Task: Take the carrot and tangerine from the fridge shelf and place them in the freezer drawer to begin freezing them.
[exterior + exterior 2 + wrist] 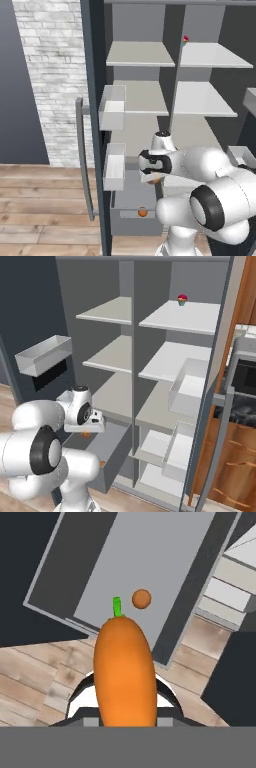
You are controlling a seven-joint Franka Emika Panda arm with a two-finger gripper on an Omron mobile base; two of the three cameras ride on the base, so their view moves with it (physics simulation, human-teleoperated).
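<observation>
The hand view looks straight down on the orange carrot (125, 672) with its green tip pointing away; my gripper (125, 704) is shut on it. Below it lies the open freezer drawer (150, 552), a dark-grey box, with the small round tangerine (141, 598) resting on its floor. From the left base view, the gripper (155, 176) hangs above the drawer (135, 222), a bit of the carrot (156, 180) shows under the hand, and the tangerine (142, 212) sits near the drawer's front. The fridge shelf boards (140, 54) rise behind the arm.
White door bins (114, 107) (115, 167) hang on the open left door, close beside the arm. A small red and green item (182, 300) stands on the top right shelf. More bins (190, 386) sit on the right door. Wooden floor (45, 677) lies in front of the drawer.
</observation>
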